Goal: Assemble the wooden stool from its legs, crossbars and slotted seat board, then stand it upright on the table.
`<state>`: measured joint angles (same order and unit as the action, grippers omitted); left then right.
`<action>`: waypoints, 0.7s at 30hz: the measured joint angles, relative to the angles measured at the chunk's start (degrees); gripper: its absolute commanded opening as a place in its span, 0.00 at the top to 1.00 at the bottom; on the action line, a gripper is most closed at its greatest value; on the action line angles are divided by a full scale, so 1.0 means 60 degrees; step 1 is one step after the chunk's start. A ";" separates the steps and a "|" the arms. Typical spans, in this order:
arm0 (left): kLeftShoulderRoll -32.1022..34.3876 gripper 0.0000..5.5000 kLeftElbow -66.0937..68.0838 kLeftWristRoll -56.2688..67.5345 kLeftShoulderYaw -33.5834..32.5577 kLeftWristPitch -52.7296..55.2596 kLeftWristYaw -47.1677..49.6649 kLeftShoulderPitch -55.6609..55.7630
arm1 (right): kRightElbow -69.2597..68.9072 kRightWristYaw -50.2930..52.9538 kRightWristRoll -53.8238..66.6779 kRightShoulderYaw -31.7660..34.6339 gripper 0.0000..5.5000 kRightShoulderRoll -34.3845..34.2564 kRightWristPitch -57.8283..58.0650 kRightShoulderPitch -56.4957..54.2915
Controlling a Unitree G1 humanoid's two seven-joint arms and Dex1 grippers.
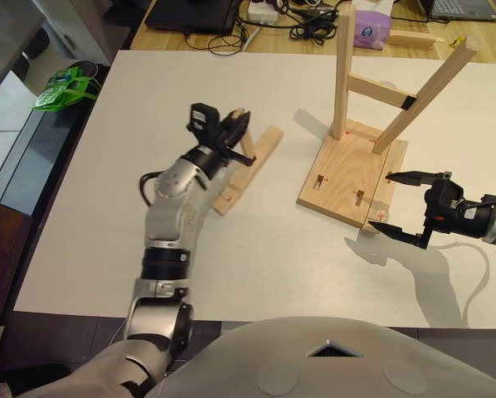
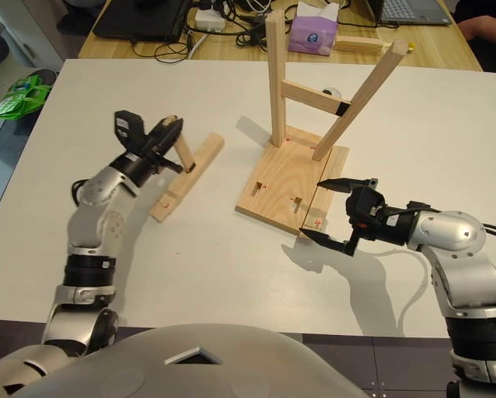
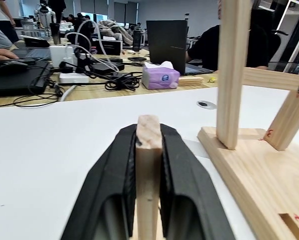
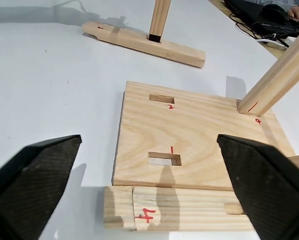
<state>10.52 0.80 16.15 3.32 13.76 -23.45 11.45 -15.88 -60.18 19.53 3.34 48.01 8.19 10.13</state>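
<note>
A white desk (image 1: 107,207) carries the board (image 1: 347,170), lying flat with two legs (image 1: 342,66) slotted in and joined by a crossbar (image 1: 379,89) (two slots are unfilled). Beside it lies a third leg (image 1: 250,170). The left claw (image 1: 234,128) clamps a second crossbar (image 3: 148,165) rising from it. The right claw (image 1: 381,202) gapes at the board's near edge. Roughly half built, I judge.

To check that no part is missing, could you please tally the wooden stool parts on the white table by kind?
Seat board: 1
Legs standing in it: 2
Legs lying flat: 2
Crossbars: 2
Total: 7
</note>
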 measured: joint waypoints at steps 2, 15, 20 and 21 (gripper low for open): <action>-0.0448 0.93 -0.0119 -0.0160 0.0374 -0.0047 0.0227 -0.0100 | 0.0002 0.0031 -0.0013 -0.0002 0.09 -0.0080 0.0025 -0.0017; -0.1166 0.93 0.1119 -0.2227 0.2145 -0.2604 0.0742 -0.0217 | 0.0000 0.0115 0.0071 -0.0096 0.09 -0.0335 0.0113 -0.0257; -0.1372 0.93 0.1083 -0.1515 0.1616 -0.2405 0.0664 -0.0337 | 0.0002 0.0117 0.0060 -0.0097 0.09 -0.0337 0.0112 -0.0278; -0.1400 0.93 0.0979 -0.1346 0.1510 -0.2274 0.0653 -0.0333 | 0.0004 0.0118 0.0058 -0.0098 0.09 -0.0337 0.0109 -0.0282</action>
<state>2.12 6.67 8.07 12.38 0.12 -19.53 9.45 -15.86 -59.47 19.88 2.75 45.99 8.84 8.43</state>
